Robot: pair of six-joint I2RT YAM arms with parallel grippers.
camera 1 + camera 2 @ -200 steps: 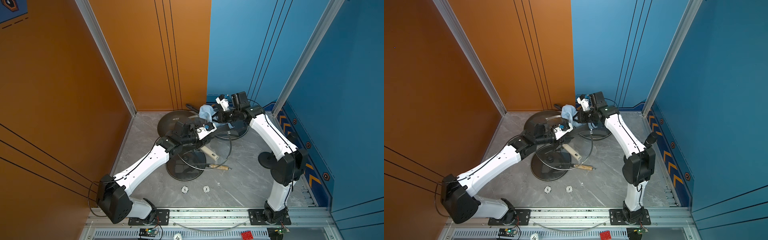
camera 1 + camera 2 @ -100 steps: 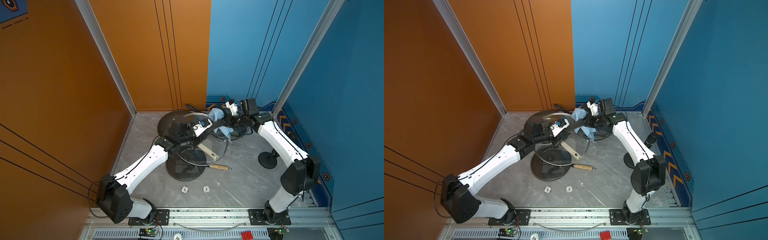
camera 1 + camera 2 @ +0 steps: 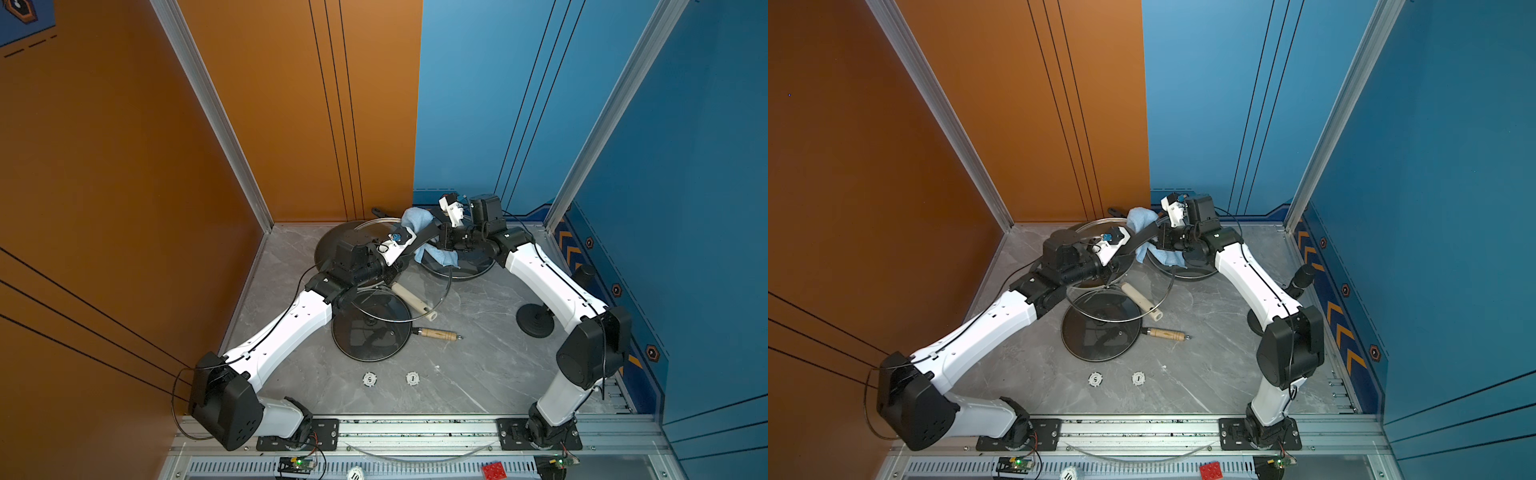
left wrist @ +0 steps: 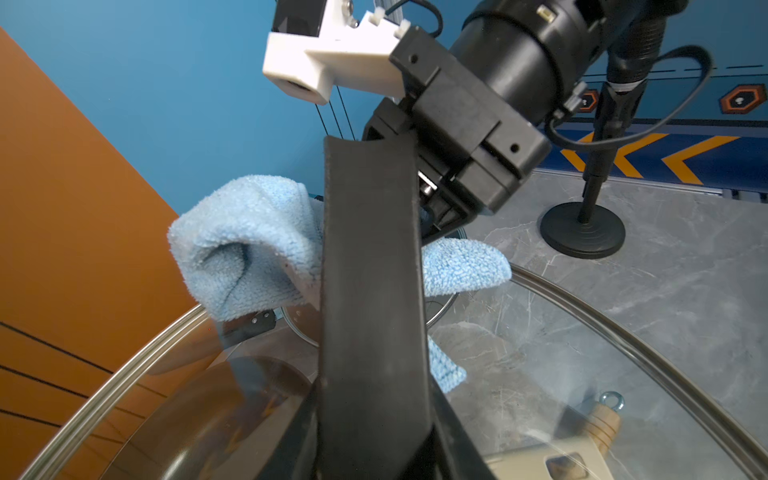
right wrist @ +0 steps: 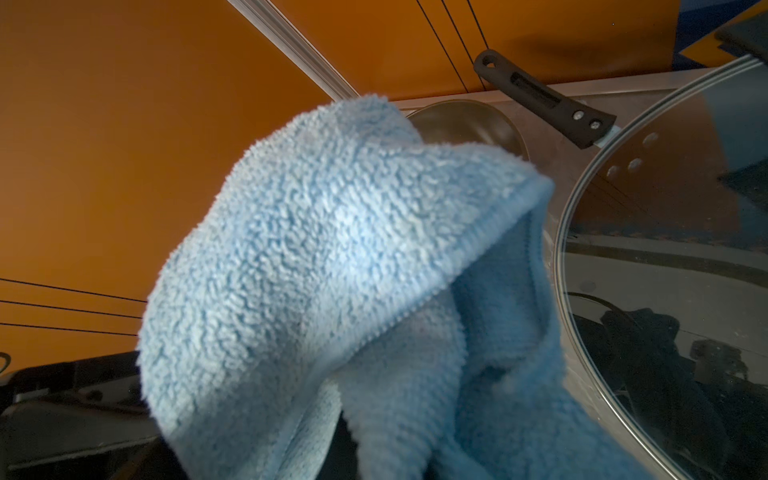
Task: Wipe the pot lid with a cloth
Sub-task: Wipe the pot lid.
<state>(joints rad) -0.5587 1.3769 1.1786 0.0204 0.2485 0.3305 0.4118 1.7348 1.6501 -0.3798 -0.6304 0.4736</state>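
Dark pan (image 3: 365, 336), cream handle (image 3: 415, 300) beneath glass lid (image 3: 434, 280)

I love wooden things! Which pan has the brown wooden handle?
The dark pan lying flat nearest the robot's bases has the brown wooden handle. Farther back are a cream handle and a black handle by the back wall.

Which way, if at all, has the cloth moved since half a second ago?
Yes. The cloth has swung toward the orange wall: its top now overlaps the orange-blue wall seam; before, it sat further toward the blue side.
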